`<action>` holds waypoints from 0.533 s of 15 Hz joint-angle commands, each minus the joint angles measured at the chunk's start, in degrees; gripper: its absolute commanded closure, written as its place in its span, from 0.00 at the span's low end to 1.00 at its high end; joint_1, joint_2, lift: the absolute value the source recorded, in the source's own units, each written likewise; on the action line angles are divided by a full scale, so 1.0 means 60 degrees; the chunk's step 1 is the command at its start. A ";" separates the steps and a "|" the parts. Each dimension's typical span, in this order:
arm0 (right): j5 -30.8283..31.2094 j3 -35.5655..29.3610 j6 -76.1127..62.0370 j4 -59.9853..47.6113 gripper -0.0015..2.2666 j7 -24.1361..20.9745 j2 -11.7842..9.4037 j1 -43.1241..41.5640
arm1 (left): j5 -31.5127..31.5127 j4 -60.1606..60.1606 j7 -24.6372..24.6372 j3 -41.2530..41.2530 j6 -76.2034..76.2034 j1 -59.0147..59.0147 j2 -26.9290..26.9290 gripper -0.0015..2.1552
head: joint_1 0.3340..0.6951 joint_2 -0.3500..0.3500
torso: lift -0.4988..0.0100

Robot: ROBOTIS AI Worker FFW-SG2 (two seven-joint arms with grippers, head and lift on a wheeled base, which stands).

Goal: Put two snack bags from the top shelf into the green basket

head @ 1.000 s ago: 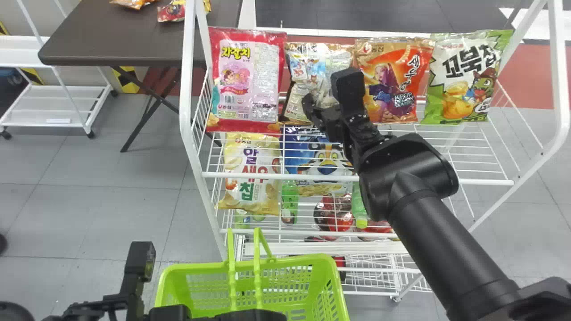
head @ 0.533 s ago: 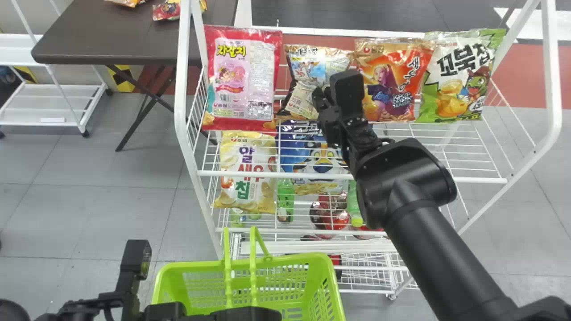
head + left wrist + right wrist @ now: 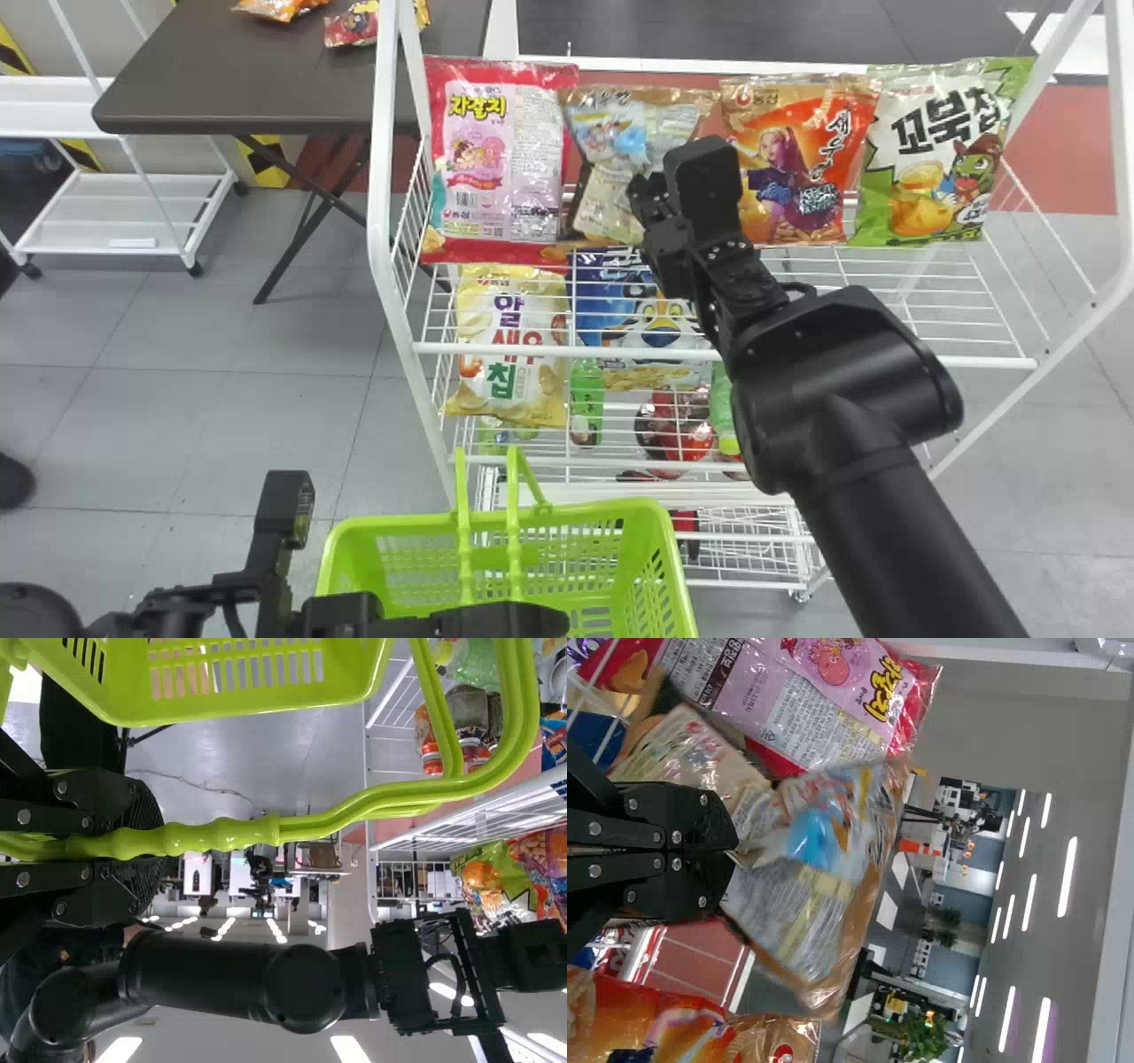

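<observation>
Printed lettering stands on the pink bag, yellow bag and (in black) green bag

Top shelf: open strip btwn bag row & front rail, incl. toward front R corner; room too btwn green bag & R upright. Mid-row is tight: pink bag close on silver-brown bag's L, orange bag on its R w/ gap low down. R arm slants over front rail. Basket: way in from above, R of handles; handles cross the opening.
</observation>
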 commanded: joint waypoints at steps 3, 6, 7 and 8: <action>0.0366 -0.0003 0.3096 -0.3208 0.99 0.0026 0.0009 0.1477 | 0.0002 0.0112 -0.0018 0.0031 0.0041 -0.0088 0.0004 1.00 | 1.00 0.50 | 0.98; 0.0893 0.0056 0.3828 -0.4922 0.99 0.0041 0.0009 0.2370 | 0.0002 0.0229 -0.0003 0.0046 0.0041 -0.0205 -0.0011 0.99 | 1.00 0.47 | 0.98; 0.0893 0.0100 0.4472 -0.5567 0.99 0.0144 0.0009 0.2634 | 0.0002 0.0229 -0.0003 0.0060 0.0041 -0.0234 -0.0011 1.00 | 1.00 0.46 | 0.98; 0.0878 0.0114 0.5381 -0.6372 0.99 0.0334 0.0009 0.2985 | 0.0046 0.0229 -0.0003 0.0075 0.0041 -0.0278 -0.0011 1.00 | 1.00 0.46 | 0.98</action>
